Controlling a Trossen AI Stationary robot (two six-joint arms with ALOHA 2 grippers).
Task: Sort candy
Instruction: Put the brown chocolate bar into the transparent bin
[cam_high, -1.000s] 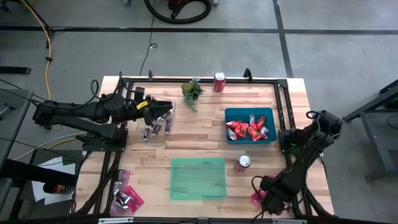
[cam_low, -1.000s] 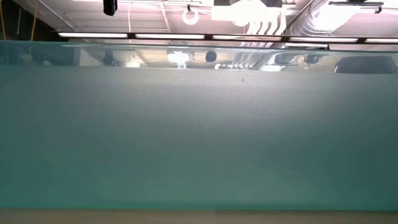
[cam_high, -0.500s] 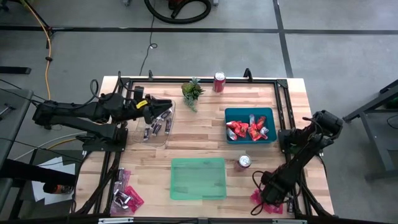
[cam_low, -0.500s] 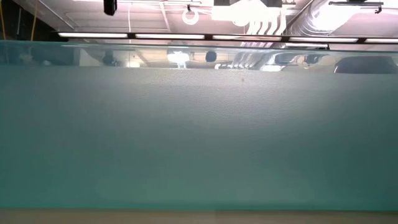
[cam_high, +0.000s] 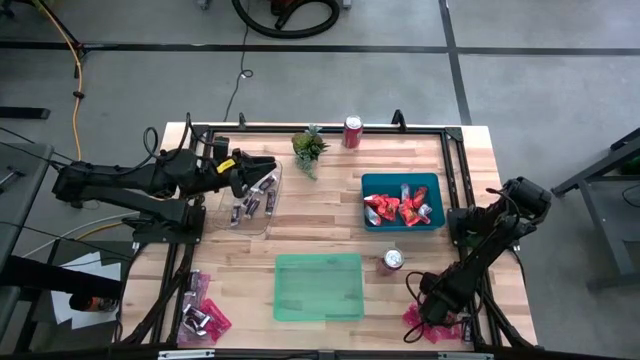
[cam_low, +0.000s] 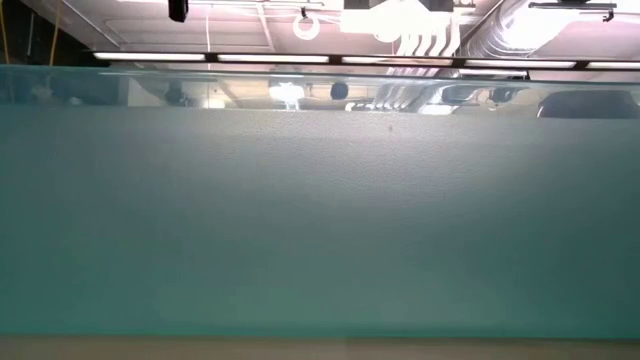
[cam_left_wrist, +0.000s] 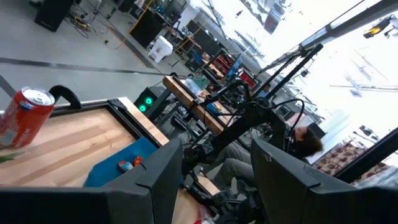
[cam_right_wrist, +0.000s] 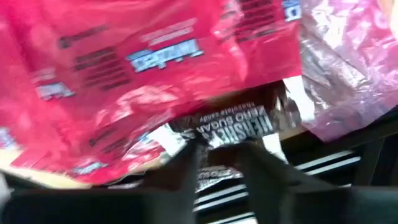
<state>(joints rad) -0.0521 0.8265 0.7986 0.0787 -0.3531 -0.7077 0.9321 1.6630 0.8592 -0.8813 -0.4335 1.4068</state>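
In the right wrist view my right gripper (cam_right_wrist: 219, 163) is down in the candy pile (cam_high: 440, 326) at the table's near right corner. It is closing on a dark brown-and-silver bar (cam_right_wrist: 231, 127) that lies under red-pink packets (cam_right_wrist: 143, 68). My left gripper (cam_high: 268, 177) hovers open over the clear tray (cam_high: 237, 222) at the far left, where dark bars (cam_high: 252, 207) lie. Nothing is between its fingers (cam_left_wrist: 155, 183). Red-orange packets (cam_high: 395, 208) fill the blue tray (cam_high: 366, 181). My right gripper has yet to pinch the bar between its two fingers, which come down from above into the pile. The bar still lies in the pile, partly under a red-pink packet. How far back it reaches between the fingers does not show.
A green tray (cam_high: 318, 287) sits at the near middle, with a soda can (cam_high: 393, 261) beside it. Another can (cam_high: 353, 130) and a small plant (cam_high: 309, 147) stand at the far edge. More candy (cam_high: 203, 317) lies at the near left corner. A teal wall (cam_low: 320, 210) fills the low view.
My right gripper has dropped lower into the near right candy pile. My left arm has kept still above the clear tray.
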